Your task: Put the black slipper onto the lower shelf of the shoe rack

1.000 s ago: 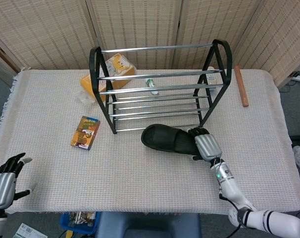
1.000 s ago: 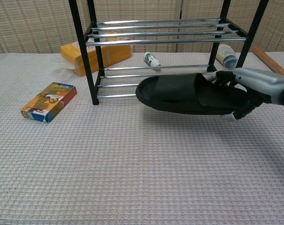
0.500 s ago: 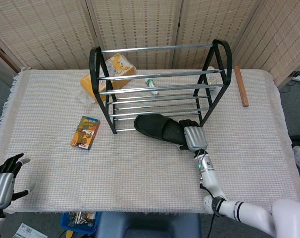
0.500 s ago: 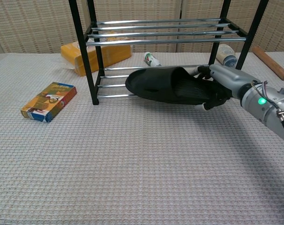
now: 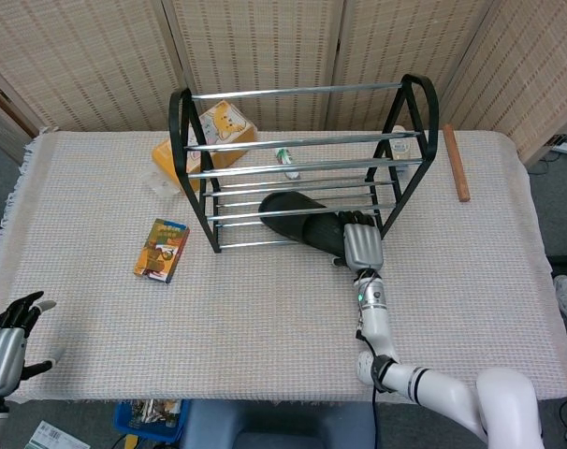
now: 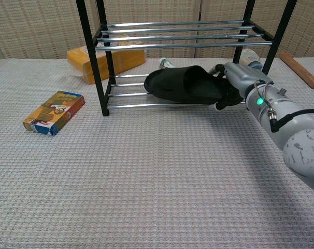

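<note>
The black slipper (image 5: 300, 220) (image 6: 184, 84) lies lengthwise over the lower shelf bars of the black-framed shoe rack (image 5: 197, 201) (image 6: 90, 62), toe pointing left. My right hand (image 5: 360, 245) (image 6: 239, 83) grips its heel end at the rack's right front. Whether the sole rests on the bars or hangs just above them I cannot tell. My left hand (image 5: 5, 344) hovers open past the table's front left corner, seen only in the head view.
A yellow tissue pack (image 5: 211, 136) (image 6: 106, 61) lies behind the rack's left side. A small colourful box (image 5: 161, 250) (image 6: 54, 112) lies left of the rack. A small bottle (image 5: 286, 162) sits behind the rack, a wooden stick (image 5: 456, 162) at the right.
My right hand carried the slipper from in front of the rack back in between the shelves, onto the lower shelf level. The left hand stayed put.
</note>
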